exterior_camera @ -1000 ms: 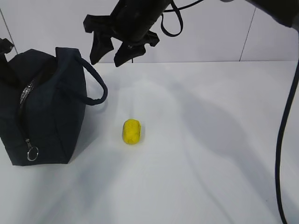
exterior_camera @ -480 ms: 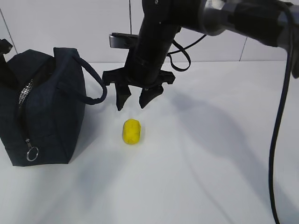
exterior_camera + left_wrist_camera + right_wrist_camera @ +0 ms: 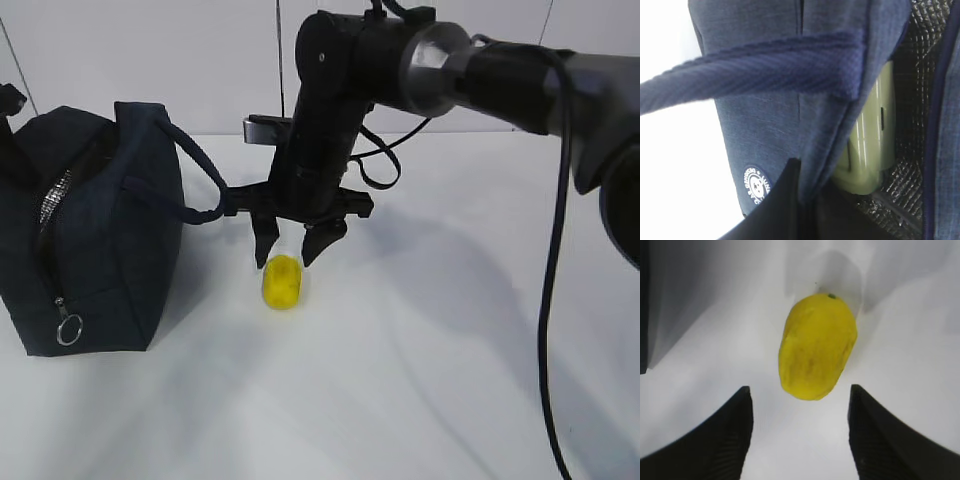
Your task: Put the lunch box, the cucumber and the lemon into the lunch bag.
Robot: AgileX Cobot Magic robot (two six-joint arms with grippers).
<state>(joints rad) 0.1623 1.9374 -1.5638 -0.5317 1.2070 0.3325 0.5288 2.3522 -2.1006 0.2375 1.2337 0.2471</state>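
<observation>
The yellow lemon (image 3: 282,281) lies on the white table to the right of the navy lunch bag (image 3: 100,230). My right gripper (image 3: 293,250) hangs open just above it, one finger to each side; in the right wrist view the lemon (image 3: 817,346) sits just beyond the gripper (image 3: 800,388), untouched. In the left wrist view my left gripper (image 3: 810,186) is shut on the fabric rim of the lunch bag (image 3: 765,120). The lunch box (image 3: 872,145), sage-green lid showing, stands inside against the silver lining. The cucumber is out of view.
A loop handle (image 3: 205,190) of the bag sticks out toward the right arm. The zipper's silver ring pull (image 3: 68,328) hangs at the bag's front. A black cable (image 3: 548,330) from the right arm drops along the right side.
The right gripper has come down from high above the table to just over the lemon, staying open. The bag, the lemon and the left gripper have not moved.
</observation>
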